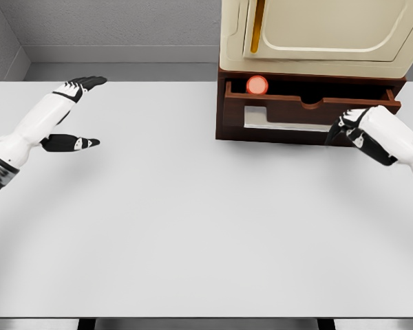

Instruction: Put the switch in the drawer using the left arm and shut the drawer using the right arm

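The switch point(257, 84), a red round knob, lies inside the open brown drawer point(310, 108) at its back left. The drawer sticks out from under a cream cabinet point(316, 34). My left hand point(96, 112) hovers over the far left of the table, open, fingers and thumb spread, holding nothing and well away from the drawer. My right hand point(344, 128) is at the right end of the drawer front, its dark fingers relaxed against or just short of the wood, holding nothing.
A white table point(193, 220) fills the view. The cabinet and drawer stand at its back right edge. A grey wall runs behind.
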Controlling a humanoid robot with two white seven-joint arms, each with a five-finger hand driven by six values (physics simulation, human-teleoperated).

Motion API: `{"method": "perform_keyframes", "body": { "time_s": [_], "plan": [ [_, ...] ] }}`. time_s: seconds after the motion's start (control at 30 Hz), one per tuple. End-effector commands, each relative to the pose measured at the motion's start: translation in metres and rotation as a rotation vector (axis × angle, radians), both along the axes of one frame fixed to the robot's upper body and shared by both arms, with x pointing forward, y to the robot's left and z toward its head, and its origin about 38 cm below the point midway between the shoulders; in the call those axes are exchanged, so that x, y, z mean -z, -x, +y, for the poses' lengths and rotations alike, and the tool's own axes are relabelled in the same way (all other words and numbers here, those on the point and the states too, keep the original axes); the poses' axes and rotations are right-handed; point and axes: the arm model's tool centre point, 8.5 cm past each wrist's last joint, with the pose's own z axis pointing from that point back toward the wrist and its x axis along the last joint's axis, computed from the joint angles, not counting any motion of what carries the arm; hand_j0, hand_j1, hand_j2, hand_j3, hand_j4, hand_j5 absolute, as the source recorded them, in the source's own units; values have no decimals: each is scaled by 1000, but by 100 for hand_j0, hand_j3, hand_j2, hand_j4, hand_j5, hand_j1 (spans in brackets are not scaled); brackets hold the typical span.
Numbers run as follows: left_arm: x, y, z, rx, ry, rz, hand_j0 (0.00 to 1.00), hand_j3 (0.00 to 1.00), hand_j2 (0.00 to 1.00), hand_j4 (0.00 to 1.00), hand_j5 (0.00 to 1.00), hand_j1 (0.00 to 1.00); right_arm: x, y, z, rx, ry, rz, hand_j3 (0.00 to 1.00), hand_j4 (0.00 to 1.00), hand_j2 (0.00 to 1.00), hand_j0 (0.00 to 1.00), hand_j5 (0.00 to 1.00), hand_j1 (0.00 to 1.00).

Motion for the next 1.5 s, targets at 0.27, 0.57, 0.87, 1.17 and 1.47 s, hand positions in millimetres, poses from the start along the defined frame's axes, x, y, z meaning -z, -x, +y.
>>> {"method": "perform_keyframes", "body": {
  "time_s": [0.27, 0.57, 0.87, 1.17, 1.47],
  "plan": [
    [1, -1, 4, -7, 6, 8, 100, 100, 100, 100, 100, 100, 35, -34, 0, 60, 47, 50, 31, 31, 31, 31, 31, 31],
    [1, -1, 4, -7, 6, 8, 100, 100, 100, 100, 100, 100, 21, -38, -16, 87, 66, 33, 33, 33, 33, 33, 33, 33],
    [-42, -17, -35, 73, -122, -114, 100, 100, 100, 100, 100, 100, -6, -30, -61, 159, 116, 27, 33, 33, 33, 33, 33, 33],
    [-58, -13, -43, 93, -137, -165, 100, 100, 100, 100, 100, 100, -16, -23, -73, 165, 148, 30, 33, 33, 33, 33, 33, 33],
    [-56, -11, -23, 70, -174, -144, 100, 100, 100, 100, 100, 100, -13, -20, -74, 164, 160, 42, 33, 33, 33, 33, 33, 33]
  ]
}}
